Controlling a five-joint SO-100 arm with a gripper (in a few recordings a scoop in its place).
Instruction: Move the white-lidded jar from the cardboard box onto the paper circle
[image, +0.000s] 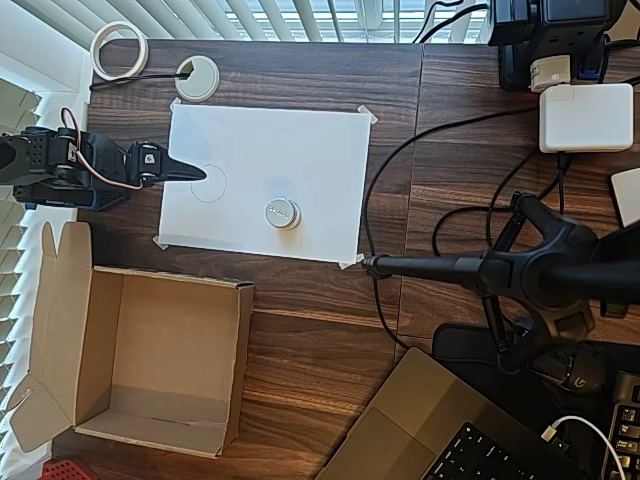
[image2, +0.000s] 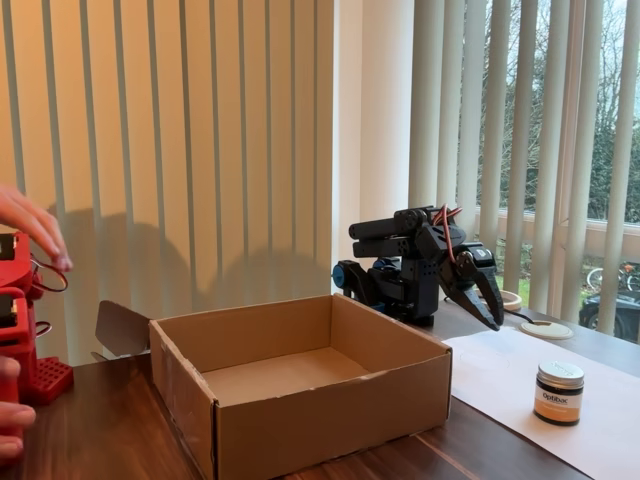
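Note:
The white-lidded jar (image: 283, 213) (image2: 559, 392) stands upright on the white paper sheet (image: 300, 150), right of centre. A thin paper circle (image: 208, 183), about jar-sized, is drawn to the left of the jar, and the jar stands clear of it. My dark gripper (image: 196, 173) (image2: 492, 314) reaches in from the left. Its tip is over the circle's left edge, well above the paper, with the fingers together and nothing between them. In both views the cardboard box (image: 240, 360) (image2: 330, 410) lies open and empty, in front of the paper.
A white tape ring (image: 119, 48) and a white desk grommet (image: 197, 78) lie behind the paper. A black camera stand (image: 500, 270) with cables reaches in from the right. A laptop (image: 430, 430) and a white charger (image: 585, 117) lie further right.

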